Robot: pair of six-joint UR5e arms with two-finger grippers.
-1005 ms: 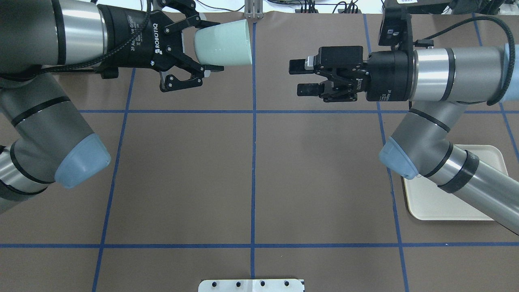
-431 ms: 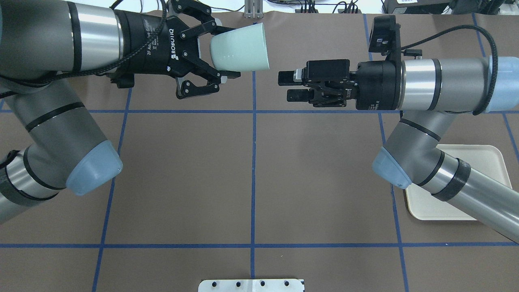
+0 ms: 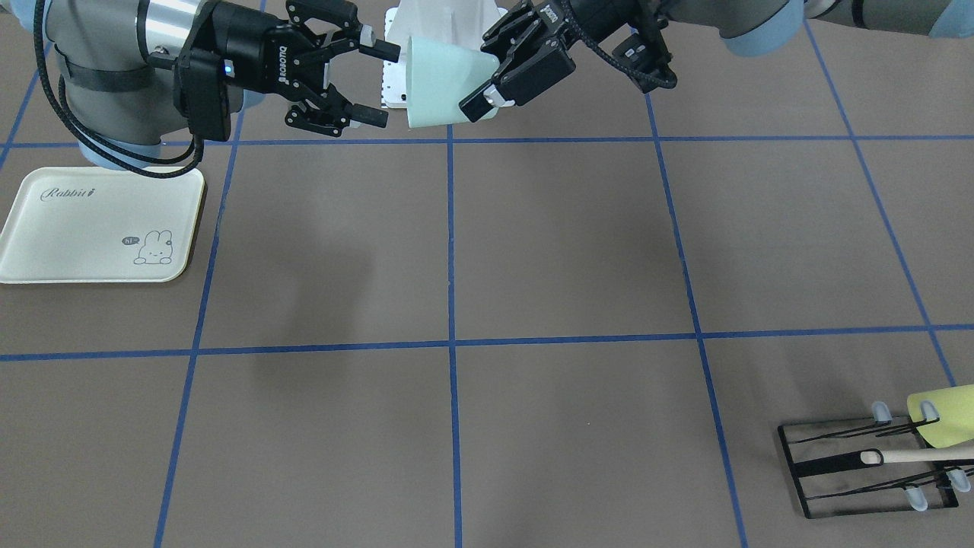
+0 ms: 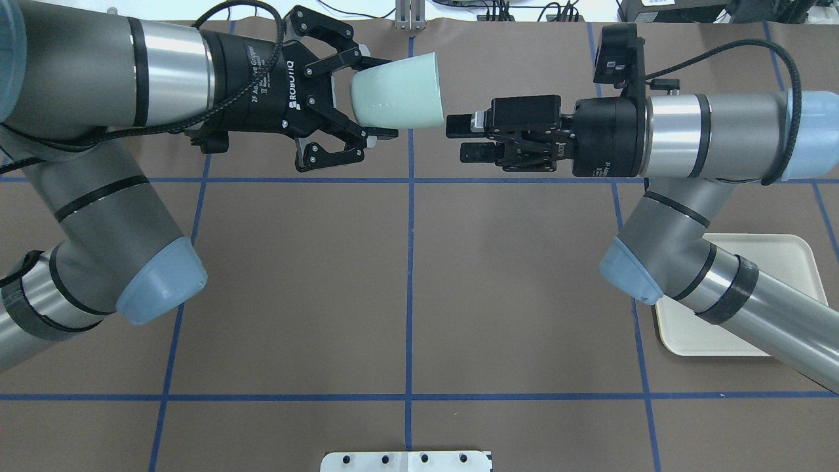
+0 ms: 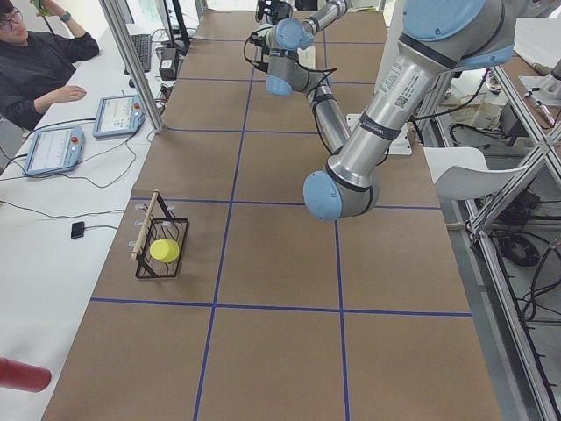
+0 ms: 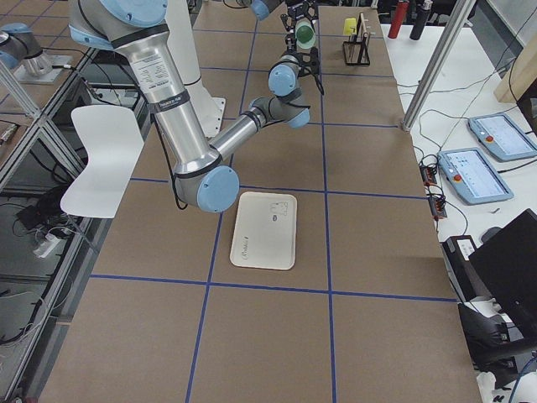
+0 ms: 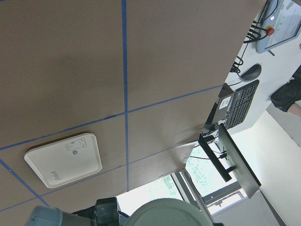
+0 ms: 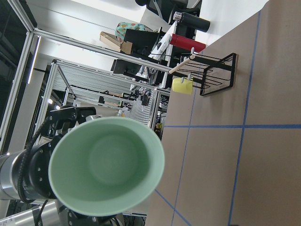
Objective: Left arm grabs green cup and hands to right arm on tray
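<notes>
Here left gripper (image 4: 373,96) clamped on green cup (image 4: 401,92); right gripper (image 4: 465,137) spread, just beside rim.

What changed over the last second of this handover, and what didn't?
The left gripper carried the green cup toward the table's middle; the right gripper advanced to meet it, now just short of the rim. Unchanged: left grip on the cup, right gripper open, tray in place.

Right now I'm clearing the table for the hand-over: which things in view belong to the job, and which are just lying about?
Job: green cup, held by the left end effector; right end effector, open, near its rim; tray.
Lying about: yellow-green cup and wooden stick on the black wire rack.
</notes>
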